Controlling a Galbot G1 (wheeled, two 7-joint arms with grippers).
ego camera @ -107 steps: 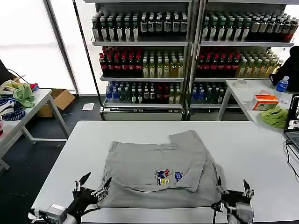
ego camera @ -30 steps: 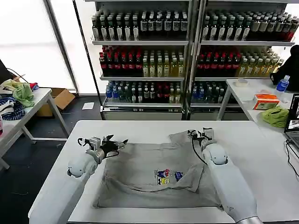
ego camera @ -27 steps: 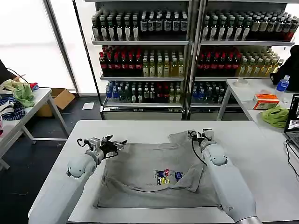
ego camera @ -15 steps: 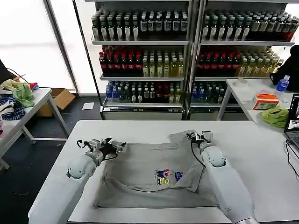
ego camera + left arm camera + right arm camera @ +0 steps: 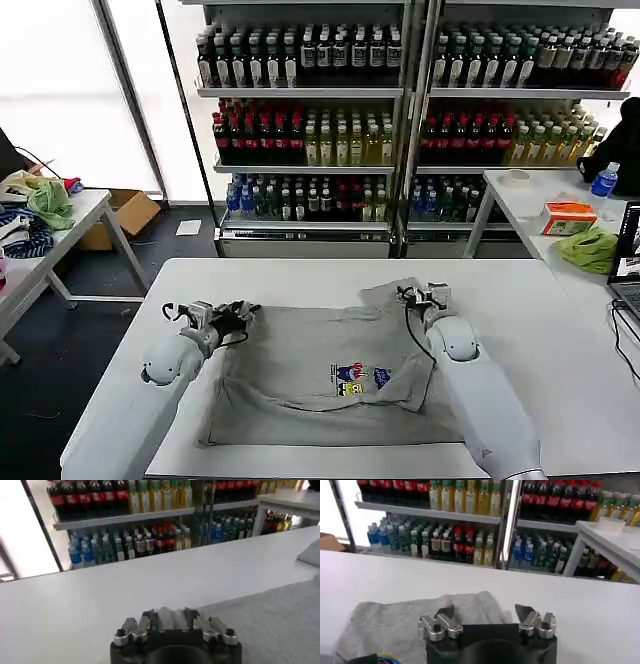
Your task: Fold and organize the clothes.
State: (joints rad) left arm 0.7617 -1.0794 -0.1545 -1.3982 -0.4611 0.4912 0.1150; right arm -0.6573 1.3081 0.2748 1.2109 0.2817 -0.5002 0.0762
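A light grey shirt (image 5: 320, 350) lies flat on the white table (image 5: 520, 300), its small multicoloured chest print (image 5: 358, 377) facing up and one sleeve folded over the right side. My left gripper (image 5: 238, 316) is at the shirt's far left corner. In the left wrist view its fingers (image 5: 150, 618) are pinched on a bunch of grey cloth, so the left gripper (image 5: 171, 616) is shut on the shirt (image 5: 280, 615). My right gripper (image 5: 415, 294) is down at the far right corner on the folded sleeve. In the right wrist view it (image 5: 484, 611) is half open and closing on the shirt (image 5: 390, 617).
Shelves of drink bottles (image 5: 310, 130) stand behind the table. A side table on the right holds a green cloth (image 5: 590, 248), an orange box (image 5: 568, 217) and a laptop (image 5: 628, 265). Another table at the left carries a green cloth (image 5: 50, 200).
Both arms reached from the near edge to the shirt's far corners. In the last half second the left fingers closed on the corner; the right gripper drifted slightly left.
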